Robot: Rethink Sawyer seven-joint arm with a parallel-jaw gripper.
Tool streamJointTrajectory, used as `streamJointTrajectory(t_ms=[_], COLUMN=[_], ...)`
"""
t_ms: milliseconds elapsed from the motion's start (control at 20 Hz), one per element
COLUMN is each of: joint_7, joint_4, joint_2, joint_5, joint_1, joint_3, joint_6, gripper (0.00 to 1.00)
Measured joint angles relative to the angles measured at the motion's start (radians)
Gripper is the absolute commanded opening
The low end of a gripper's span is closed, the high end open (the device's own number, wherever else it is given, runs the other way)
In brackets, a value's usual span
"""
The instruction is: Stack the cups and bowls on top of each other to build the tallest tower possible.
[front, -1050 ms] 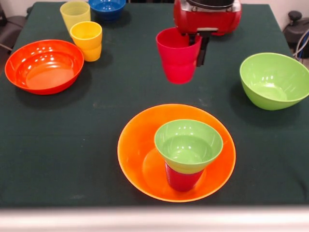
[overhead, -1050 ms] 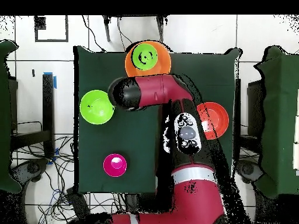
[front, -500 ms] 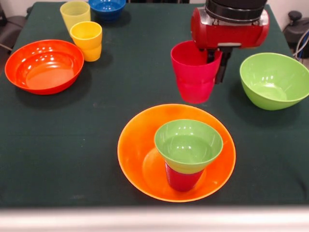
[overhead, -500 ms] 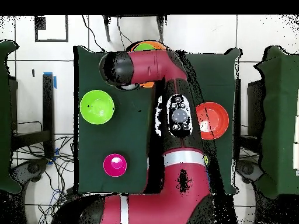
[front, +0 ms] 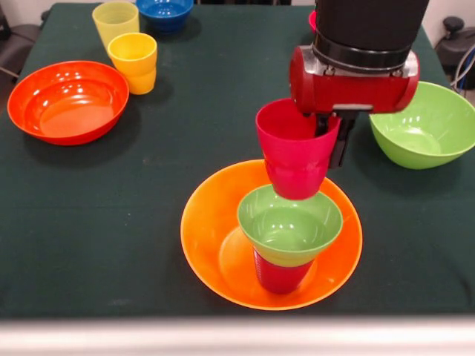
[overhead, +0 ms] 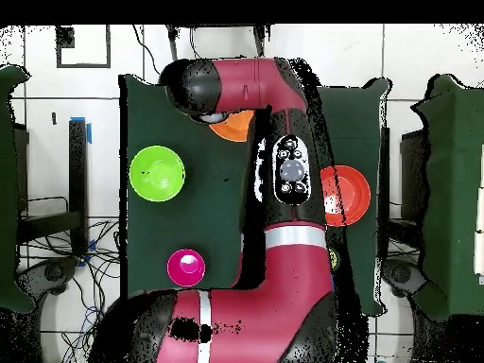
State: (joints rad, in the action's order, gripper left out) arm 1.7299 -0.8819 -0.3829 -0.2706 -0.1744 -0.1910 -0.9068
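Red-pink cup (front: 297,152) hangs upright in the end effector (front: 330,137), which is clenched on its rim wall, one finger inside and one dark finger outside. The cup's base sits just above the far rim of the small green bowl (front: 289,225); whether they touch cannot be told. That bowl rests on a dark red-looking cup (front: 282,276) standing in the large yellow-orange bowl (front: 204,237), directly below the end effector. Beside the end effector, toward the picture's right, lies the large green bowl (front: 423,126). Well off the other way on the green-clothed bench (front: 111,215) are the orange-red bowl (front: 67,101), yellow-orange cup (front: 133,62), pale yellow cup (front: 115,21) and blue bowl (front: 165,12). Overhead, the arm (overhead: 284,189) covers the stack; a small red-pink bowl (overhead: 186,267) sits apart.
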Motion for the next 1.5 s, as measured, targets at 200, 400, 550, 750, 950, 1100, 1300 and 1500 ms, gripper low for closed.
streamJointTrajectory(t_ms=[200, 400, 550, 750, 950, 1100, 1300, 1500], joint_7=[0.0, 0.0, 0.0, 0.0, 0.0, 0.0, 0.0, 0.0], joint_4=[0.056, 0.091, 0.109, 0.141, 0.17, 0.181, 0.181, 0.181], joint_2=[0.03, 0.048, 0.061, 0.084, 0.109, 0.125, 0.145, 0.155], joint_5=[0.0, 0.0, 0.0, 0.0, 0.0, 0.0, 0.0, 0.0], joint_1=[0.001, 0.002, 0.002, 0.005, 0.007, 0.007, 0.007, 0.007], joint_3=[-0.001, -0.001, -0.001, -0.001, -0.001, -0.001, -0.001, -0.001], joint_6=[-0.022, -0.04, -0.049, -0.064, -0.072, -0.072, -0.072, -0.072], gripper=[0.0, 0.0, 0.0, 0.0, 0.0, 0.0, 0.0, 0.0])
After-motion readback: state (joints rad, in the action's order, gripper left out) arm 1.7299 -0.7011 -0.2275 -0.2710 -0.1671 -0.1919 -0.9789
